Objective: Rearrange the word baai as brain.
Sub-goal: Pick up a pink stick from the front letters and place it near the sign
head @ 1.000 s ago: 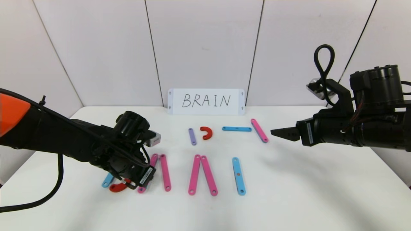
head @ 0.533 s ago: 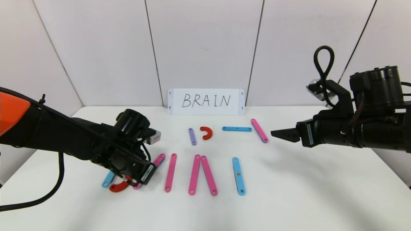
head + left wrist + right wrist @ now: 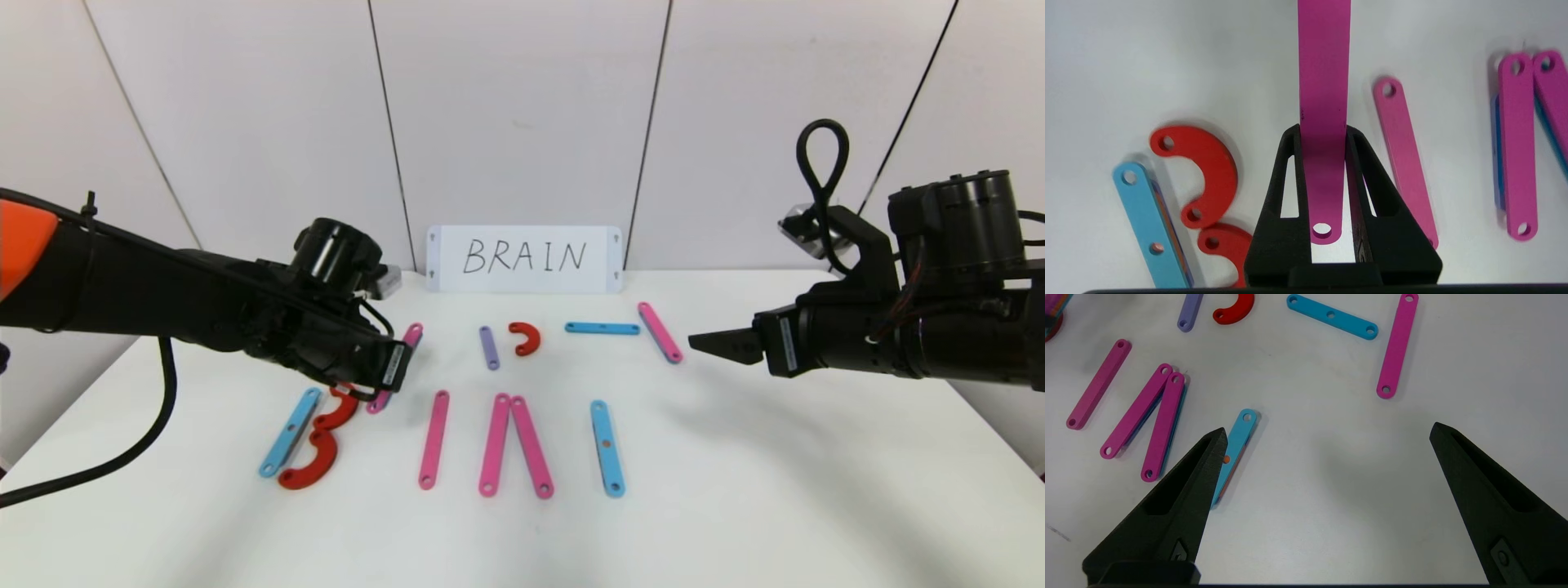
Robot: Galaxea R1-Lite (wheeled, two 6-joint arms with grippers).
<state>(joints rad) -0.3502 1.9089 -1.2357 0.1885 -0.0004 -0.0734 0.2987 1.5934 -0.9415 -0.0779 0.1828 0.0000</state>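
Left gripper (image 3: pixel 1323 163) clamped on a pink strip (image 3: pixel 1324 102), lifted off the white table (image 3: pixel 735 490) and carried just in front and to the left of the white card reading BRAIN (image 3: pixel 523 258); strip held by its near end, long free end pointing away past the fingertips. Right gripper (image 3: pixel 1327 435) hovering in front and to the right of the card, jaws wide apart, holding nothing.

Below the carried strip, in front-left of the card: a blue strip (image 3: pixel 290 431) and two red curves (image 3: pixel 322 441) forming a B; next, a lone pink strip (image 3: pixel 433 438), then a pink pair (image 3: pixel 514 445) meeting at the top as an A, then a blue strip (image 3: pixel 607 448) as an I. Closer to the card, spare pieces: purple strip (image 3: pixel 489 348), red curve (image 3: pixel 524 337), flat blue strip (image 3: pixel 602 328), slanted pink strip (image 3: pixel 660 332).

Likely step: clearing away a leg of the second letter so an R can be built. Best kept level and high enough that the long free end clears the spares and the card; best set down on bare table left of the card, away from the purple strip; release only once flat, so nothing skids.

Open room: wide bare table near the front edge and on the right; tight spacing between the letters, so lowering anywhere near the B risks nudging the curves.
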